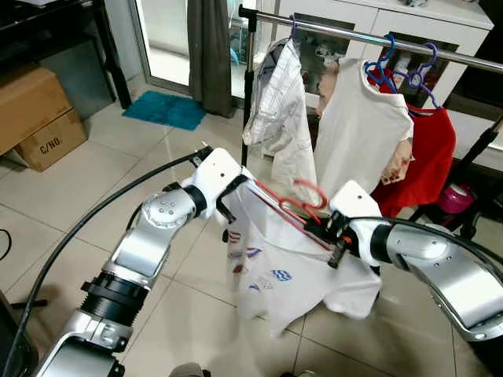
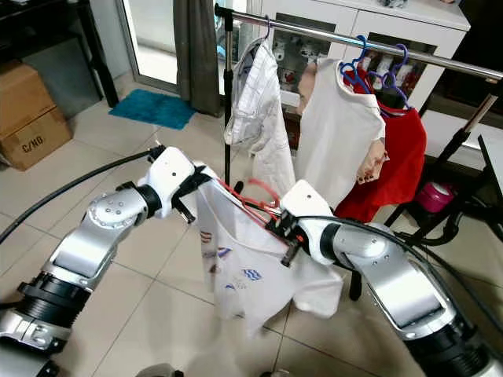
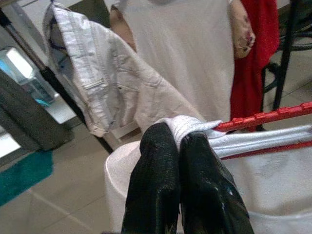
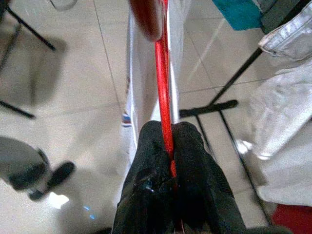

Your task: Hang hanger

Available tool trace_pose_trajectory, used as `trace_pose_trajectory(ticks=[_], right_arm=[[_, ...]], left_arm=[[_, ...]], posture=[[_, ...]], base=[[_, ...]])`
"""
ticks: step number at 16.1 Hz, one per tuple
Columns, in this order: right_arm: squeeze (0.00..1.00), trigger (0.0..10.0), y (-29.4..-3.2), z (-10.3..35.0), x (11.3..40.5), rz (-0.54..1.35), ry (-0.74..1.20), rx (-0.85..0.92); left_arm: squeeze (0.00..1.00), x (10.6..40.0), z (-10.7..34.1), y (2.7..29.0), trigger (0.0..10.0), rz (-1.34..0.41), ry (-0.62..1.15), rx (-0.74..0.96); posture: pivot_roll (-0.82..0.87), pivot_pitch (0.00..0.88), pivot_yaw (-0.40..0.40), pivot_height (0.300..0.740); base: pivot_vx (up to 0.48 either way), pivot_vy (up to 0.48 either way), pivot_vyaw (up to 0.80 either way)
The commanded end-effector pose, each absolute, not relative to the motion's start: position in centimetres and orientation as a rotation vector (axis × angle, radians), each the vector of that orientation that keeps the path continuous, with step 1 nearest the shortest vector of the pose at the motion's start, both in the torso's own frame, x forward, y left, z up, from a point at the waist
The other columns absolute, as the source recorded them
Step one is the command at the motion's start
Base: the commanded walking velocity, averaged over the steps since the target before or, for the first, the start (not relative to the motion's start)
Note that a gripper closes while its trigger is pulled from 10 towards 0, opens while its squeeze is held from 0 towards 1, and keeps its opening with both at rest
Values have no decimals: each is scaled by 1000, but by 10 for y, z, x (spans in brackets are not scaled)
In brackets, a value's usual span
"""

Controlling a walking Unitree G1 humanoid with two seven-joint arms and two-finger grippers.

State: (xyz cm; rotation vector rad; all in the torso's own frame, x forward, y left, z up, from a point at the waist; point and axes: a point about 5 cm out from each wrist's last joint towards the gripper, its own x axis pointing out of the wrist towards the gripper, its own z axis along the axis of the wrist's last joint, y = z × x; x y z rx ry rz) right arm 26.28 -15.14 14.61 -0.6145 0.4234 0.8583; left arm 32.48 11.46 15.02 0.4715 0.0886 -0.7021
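A red hanger [image 1: 295, 206] carries a white T-shirt [image 1: 291, 271] with small blue and red prints, held up between my two arms in front of the clothes rail [image 1: 369, 37]. My left gripper [image 1: 229, 206] is shut on the shirt's collar edge at the hanger's end; the left wrist view has its fingertips [image 3: 178, 146] pinching white fabric beside the red bar [image 3: 273, 117]. My right gripper [image 1: 326, 233] is shut on the red hanger [image 4: 163, 92], its fingers [image 4: 168, 141] clamped on the bar.
On the rail hang a striped white shirt [image 1: 275, 102], a white T-shirt [image 1: 357, 129] on a blue hanger [image 1: 385, 67] and a red garment [image 1: 428, 157]. Cardboard boxes [image 1: 35, 114] sit at the left, a teal mat [image 1: 165, 108] by the door. The rail's stand legs [image 4: 219, 105] cross the tiled floor.
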Motion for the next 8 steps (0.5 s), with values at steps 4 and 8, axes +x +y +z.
trace_pose_trajectory(ticks=[4,8], right_arm=[[0,0,-167,133,262,820,536,-635],[0,0,-177,128,257,813,590,-597]], left_arm=[[0,321,161,122,0,-701,53,458],[0,334,176,158,0,-457,-4,439]], posture=[[11,0,-64,740],[9,0,-66,740]], base=[[0,0,0],[0,0,0]])
